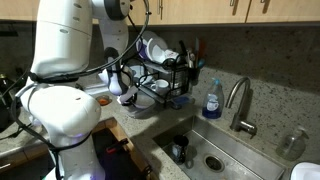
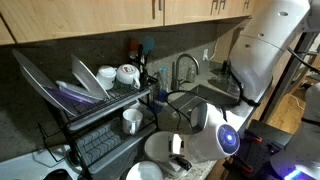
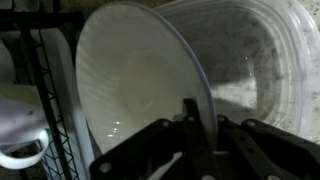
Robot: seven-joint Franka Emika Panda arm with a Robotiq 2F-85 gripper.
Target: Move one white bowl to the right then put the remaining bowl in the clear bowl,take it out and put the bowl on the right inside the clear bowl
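I judged we were mid-task. My end effector (image 3: 200,128) was clamped on the rim of a white bowl (image 3: 140,90), which hung tilted on edge in the wrist view. The clear bowl (image 3: 262,60) sat just beside it, apparently empty. I could not tell which of the two insertions this was.

clear bowl (image 3: 264,58) partly off frame

Dim warm light — arm (image 1: 60,55) glares in both exterior views; wrist view dark, grainy, glint on white bowl (image 3: 130,90).
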